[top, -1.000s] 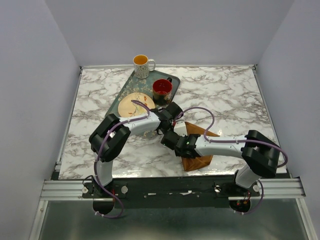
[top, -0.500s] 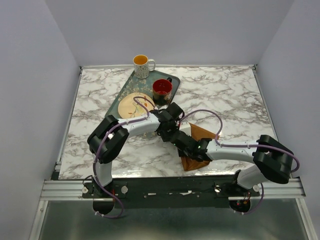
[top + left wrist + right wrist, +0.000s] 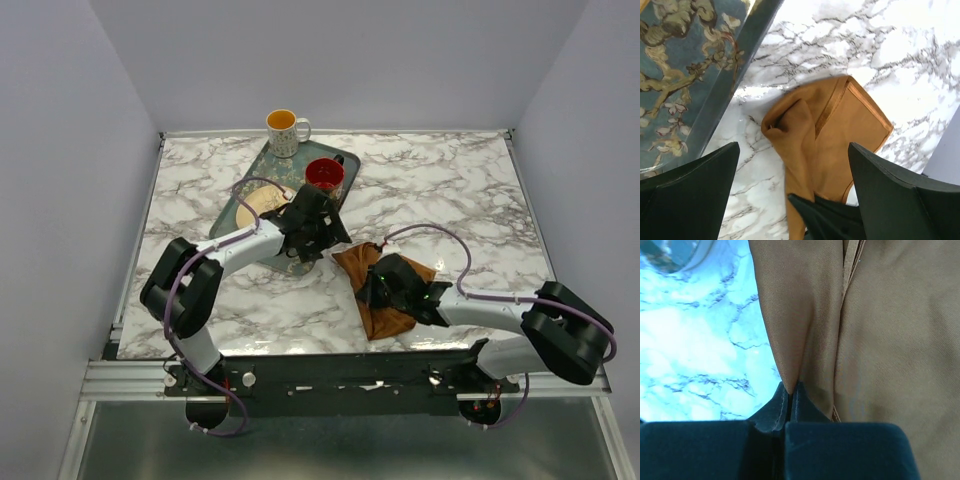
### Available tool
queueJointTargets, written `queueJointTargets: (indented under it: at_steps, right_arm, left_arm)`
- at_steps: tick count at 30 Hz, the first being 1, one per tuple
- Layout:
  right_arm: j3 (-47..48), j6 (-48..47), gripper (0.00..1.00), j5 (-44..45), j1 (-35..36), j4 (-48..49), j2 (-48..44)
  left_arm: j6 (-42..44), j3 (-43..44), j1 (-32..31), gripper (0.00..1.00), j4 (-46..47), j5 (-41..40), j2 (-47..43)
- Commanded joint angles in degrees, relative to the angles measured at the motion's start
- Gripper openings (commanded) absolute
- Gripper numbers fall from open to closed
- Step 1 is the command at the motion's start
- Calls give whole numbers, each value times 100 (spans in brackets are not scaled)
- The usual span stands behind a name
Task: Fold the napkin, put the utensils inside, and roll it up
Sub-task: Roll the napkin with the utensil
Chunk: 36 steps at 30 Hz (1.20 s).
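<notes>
Left wrist view gives us the napkin (image 3: 835, 135), rust-brown and crumpled, near the surface's (image 3: 890, 40) near edge. Our right tool (image 3: 790, 390) pinches a fold; our left tool (image 3: 792, 147) hangs above, spread wide.

rust-brown napkin (image 3: 830, 140), loosely folded, rumpled, on the marble table (image 3: 450, 190)

No legible text, label, brand, number or sign in any of the three views.
</notes>
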Motion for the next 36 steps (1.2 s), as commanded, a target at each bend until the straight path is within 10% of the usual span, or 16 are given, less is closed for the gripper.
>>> queueJointTargets:
  at_steps: [1, 18, 32, 36]
  right_arm:
    - [-770, -38, 1, -1383, -561, 780, -70]
    - [-2185, 735, 1, -4618, -2188, 5430, 2134]
    - [-2010, 745, 1, -4944, -2355, 5336, 2426]
    - [-1860, 367, 1, -4970, -2355, 4721, 2278]
  left_arm:
    - [478, -257, 19, 99, 322, 482, -399]
    - [188, -1030, -403, 80, 1314, 1203, -417]
    - [380, -838, -447, 77, 981, 764, -93]
    - [978, -206, -430, 58, 306, 763, 425]
